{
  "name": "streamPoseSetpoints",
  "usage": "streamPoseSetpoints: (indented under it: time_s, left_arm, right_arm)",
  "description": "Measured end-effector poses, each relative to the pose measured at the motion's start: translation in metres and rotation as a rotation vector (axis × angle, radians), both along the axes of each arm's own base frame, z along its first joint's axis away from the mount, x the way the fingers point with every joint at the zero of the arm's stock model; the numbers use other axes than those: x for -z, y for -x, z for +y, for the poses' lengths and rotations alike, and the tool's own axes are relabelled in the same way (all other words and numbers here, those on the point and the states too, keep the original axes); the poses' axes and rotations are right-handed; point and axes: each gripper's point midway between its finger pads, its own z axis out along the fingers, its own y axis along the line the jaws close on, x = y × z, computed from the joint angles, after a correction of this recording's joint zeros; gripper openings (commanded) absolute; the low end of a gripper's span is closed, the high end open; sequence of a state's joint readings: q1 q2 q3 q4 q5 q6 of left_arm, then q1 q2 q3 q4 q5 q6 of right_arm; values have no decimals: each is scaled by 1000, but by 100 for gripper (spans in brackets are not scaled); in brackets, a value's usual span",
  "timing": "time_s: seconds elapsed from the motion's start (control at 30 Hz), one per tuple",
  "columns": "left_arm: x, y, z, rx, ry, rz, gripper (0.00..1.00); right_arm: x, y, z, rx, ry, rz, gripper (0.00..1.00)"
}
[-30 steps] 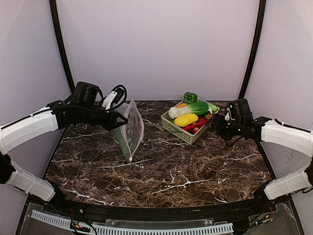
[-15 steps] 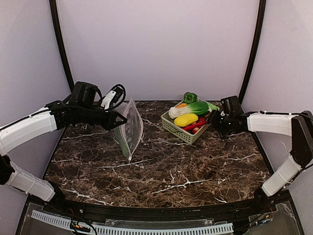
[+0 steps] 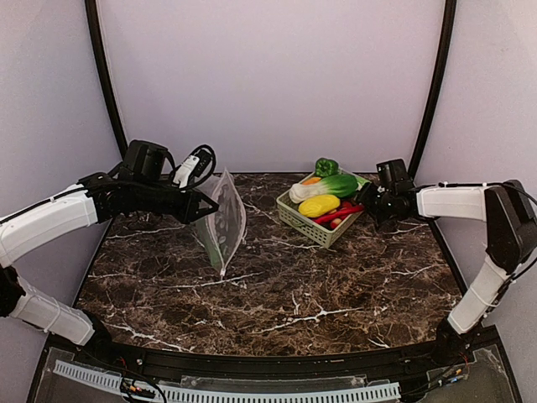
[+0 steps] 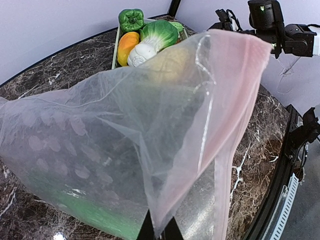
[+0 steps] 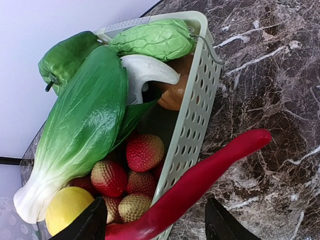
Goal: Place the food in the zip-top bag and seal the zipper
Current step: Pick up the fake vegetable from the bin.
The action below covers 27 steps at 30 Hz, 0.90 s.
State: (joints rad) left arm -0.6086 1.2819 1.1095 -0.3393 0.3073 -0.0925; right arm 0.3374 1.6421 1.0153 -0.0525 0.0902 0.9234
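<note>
The left gripper (image 4: 160,231) is fully closed on the edge of the zip-top bag (image 3: 222,222). The bag hangs over the left of the marble table (image 3: 336,285), with the pink zipper (image 4: 235,100) facing the basket (image 5: 197,95).

The right gripper (image 5: 155,227) stands open. Its fingers straddle the red chili (image 5: 210,170), which lies across the basket rim; contact cannot be told.

The bok choy (image 5: 85,125) and green pepper (image 5: 65,57) lie in the basket.

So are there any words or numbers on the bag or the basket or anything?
None: no words or numbers can be read anywhere.
The bag has only pale dots and a pink strip.
The basket and food are plain.
</note>
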Motion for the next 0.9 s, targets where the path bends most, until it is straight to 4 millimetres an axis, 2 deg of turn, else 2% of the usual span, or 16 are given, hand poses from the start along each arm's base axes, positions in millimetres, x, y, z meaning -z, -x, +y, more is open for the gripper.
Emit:
streamPoseSetpoints:
  time_s: [0.27, 0.47, 0.7, 0.9]
  left_arm:
    - [0, 0, 0, 3, 2, 2, 1]
    - [0, 1, -1, 5, 4, 3, 1]
    - [0, 1, -1, 7, 5, 4, 1]
    - [2, 2, -1, 11, 4, 9, 1]
  right_arm:
    - [11, -8, 4, 14, -14, 25, 55]
    - [12, -9, 3, 28, -27, 30, 43]
    - [11, -10, 3, 46, -52, 29, 25]
    - [10, -11, 3, 68, -89, 9, 19]
